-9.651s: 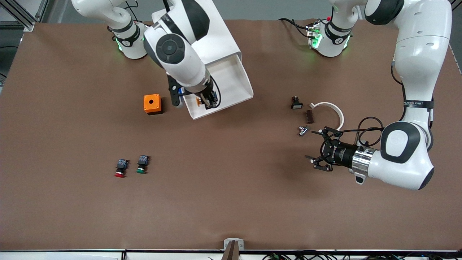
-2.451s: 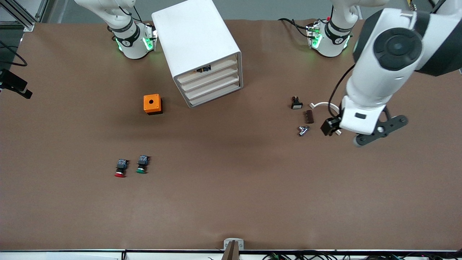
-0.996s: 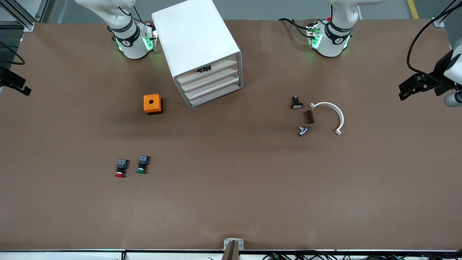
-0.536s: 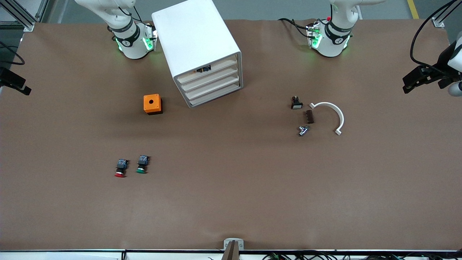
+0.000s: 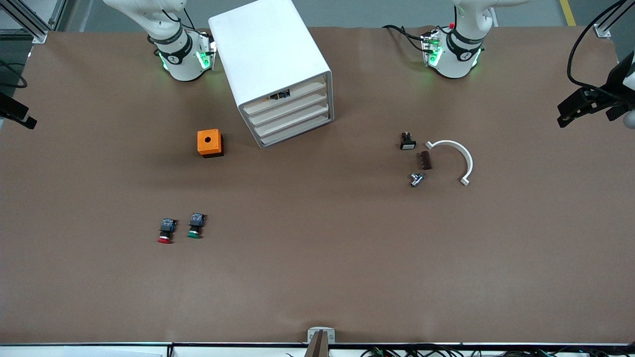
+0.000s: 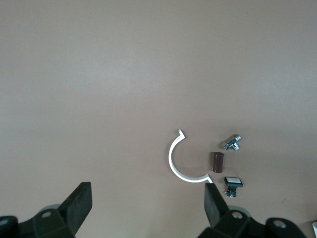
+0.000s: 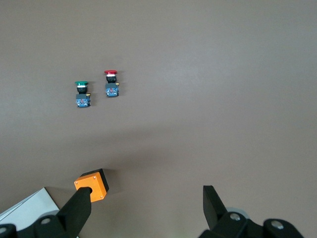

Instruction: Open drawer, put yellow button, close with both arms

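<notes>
Cabinet (image 5: 270,54): white box standing between the two arm bases, drawer fronts angled toward the front camera; a white corner also visible in the right wrist view (image 7: 22,206).
Drawer (image 5: 286,94): topmost of four, pushed in, front level with the three below.
Yellow button (image 5: 279,94): inside the top drawer; only a small dark and orange bit visible through the slot above the front.
Left gripper (image 6: 146,203): raised at the left arm's end of the table, high above bare brown surface; fingers (image 6: 79,203) spread wide, nothing between them.
Right gripper (image 7: 146,206): raised at the right arm's end, only a dark piece visible at the front view's edge; fingers (image 7: 79,208) spread wide, empty.
Orange box (image 5: 209,143): beside the cabinet, toward the right arm's end.
Red button (image 5: 165,231) and green button (image 5: 195,226): side by side, nearer the front camera than the orange box.
White curved clip (image 5: 456,156): toward the left arm's end, with a brown block (image 5: 425,160), a metal fitting (image 5: 416,179) and a white-capped switch (image 5: 407,142) just beside it.
</notes>
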